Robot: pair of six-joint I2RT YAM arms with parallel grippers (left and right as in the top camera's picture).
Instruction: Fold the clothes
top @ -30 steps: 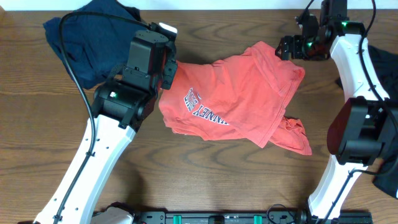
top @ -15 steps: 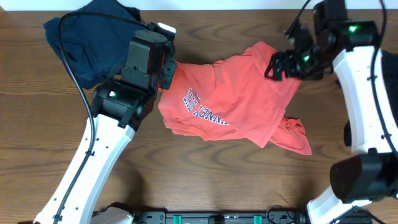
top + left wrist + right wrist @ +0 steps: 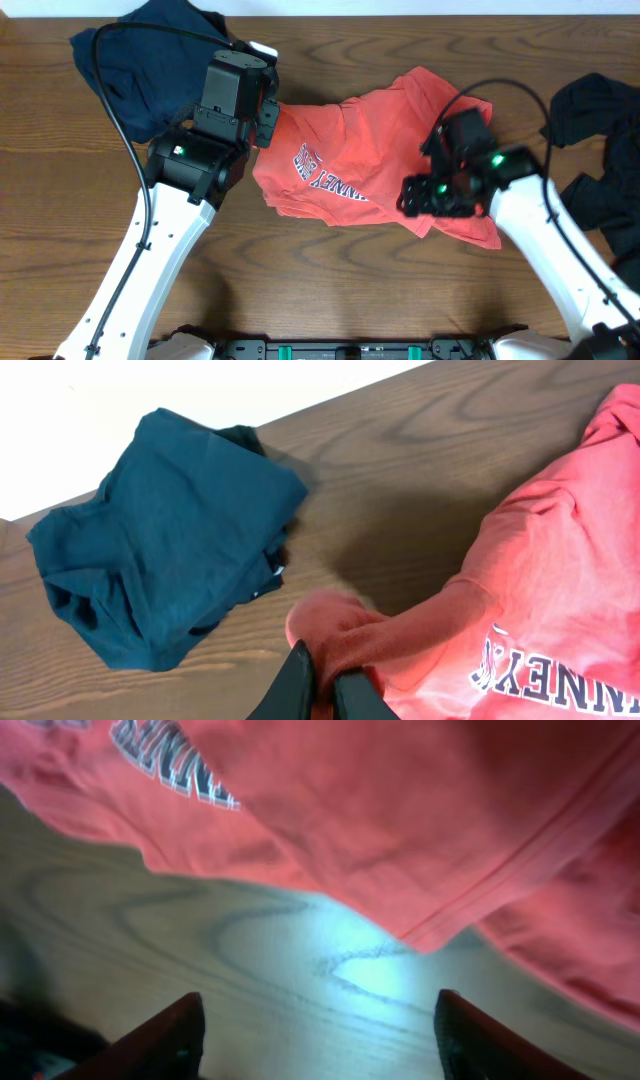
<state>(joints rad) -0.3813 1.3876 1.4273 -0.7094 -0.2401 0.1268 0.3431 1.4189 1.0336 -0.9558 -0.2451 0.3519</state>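
The left gripper (image 3: 318, 688) is pinching a bunched fold of the red-orange T-shirt (image 3: 370, 150). The shirt is lying crumpled in the middle of the table (image 3: 300, 290), between the navy T-shirt (image 3: 140, 60) and the black clothes (image 3: 600, 110). The right gripper (image 3: 318, 1015) is hanging over the shirt's near hem, jaws apart and empty. Closing here, it is risking catching stacked layers, or bare wood. A second ago it was sitting at the shirt's far right corner, jaws wider.
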